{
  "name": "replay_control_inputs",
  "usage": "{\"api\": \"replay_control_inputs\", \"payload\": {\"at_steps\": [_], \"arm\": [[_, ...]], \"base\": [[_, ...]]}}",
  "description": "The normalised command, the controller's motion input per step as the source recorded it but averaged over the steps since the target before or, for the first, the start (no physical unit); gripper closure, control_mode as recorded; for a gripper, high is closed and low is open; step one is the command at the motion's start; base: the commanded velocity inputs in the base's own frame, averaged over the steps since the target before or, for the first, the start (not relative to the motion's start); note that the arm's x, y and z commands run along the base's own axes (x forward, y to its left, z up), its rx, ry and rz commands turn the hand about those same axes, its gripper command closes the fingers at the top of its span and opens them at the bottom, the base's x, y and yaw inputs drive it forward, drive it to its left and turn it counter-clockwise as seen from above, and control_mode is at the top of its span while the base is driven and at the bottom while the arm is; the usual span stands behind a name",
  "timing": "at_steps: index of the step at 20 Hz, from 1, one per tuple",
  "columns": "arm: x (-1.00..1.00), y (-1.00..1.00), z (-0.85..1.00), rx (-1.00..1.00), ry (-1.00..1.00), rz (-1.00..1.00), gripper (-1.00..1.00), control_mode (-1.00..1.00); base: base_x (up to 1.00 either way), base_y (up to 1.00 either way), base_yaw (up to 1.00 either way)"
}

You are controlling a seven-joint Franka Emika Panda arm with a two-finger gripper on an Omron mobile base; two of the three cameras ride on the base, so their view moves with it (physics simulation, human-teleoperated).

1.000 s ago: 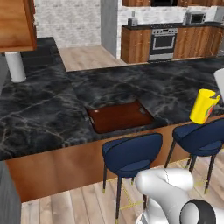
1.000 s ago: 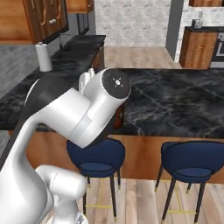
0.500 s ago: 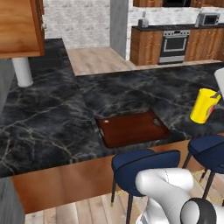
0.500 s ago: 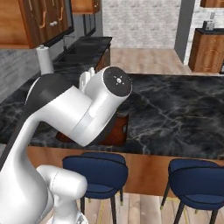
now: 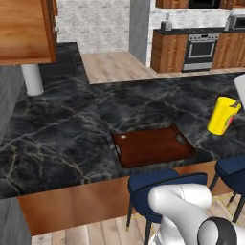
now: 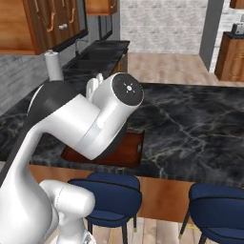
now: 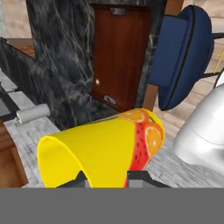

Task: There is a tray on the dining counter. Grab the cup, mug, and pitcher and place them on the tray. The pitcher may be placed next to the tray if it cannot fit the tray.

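Note:
My gripper (image 5: 233, 111) is shut on the yellow cup (image 5: 222, 116), which hangs tilted above the right part of the dining counter (image 5: 57, 129). In the hand view the cup (image 7: 100, 151) lies sideways between the fingertips of the gripper (image 7: 107, 177), with a fruit print near its base. The dark reddish-brown tray (image 5: 153, 146) lies bare at the counter's front edge, left of the cup. The tray (image 7: 118, 52) sits beyond the cup in the hand view, and part of the tray (image 6: 128, 148) shows behind my arm. The mug and the pitcher are out of view.
Blue stools (image 5: 162, 179) (image 6: 107, 193) (image 6: 219, 205) stand under the counter's wood front edge. A white paper towel roll (image 5: 32, 79) stands at the back left of the counter. A stove (image 5: 201, 48) and wood cabinets line the far wall.
The whole picture has shifted, so the base has driven. The tray now sits farther right and lower in the left base view and looks larger. The cup stays in the gripper.

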Motion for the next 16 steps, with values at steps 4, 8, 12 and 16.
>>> {"api": "replay_control_inputs", "payload": {"at_steps": [4,8,12,16], "arm": [[0.00,0.00,0.00,0.00,0.00,0.00,1.00,1.00],[0.35,0.21,-0.27,0.00,0.00,0.05,1.00,-1.00],[0.81,0.71,-0.61,-0.01,0.05,0.06,1.00,-1.00],[0.85,0.81,-0.64,-0.02,0.06,0.01,1.00,-1.00]], "base": [[0.47,0.20,0.09],[0.29,0.13,0.05],[0.00,0.00,0.00],[0.00,0.00,0.00]]}}
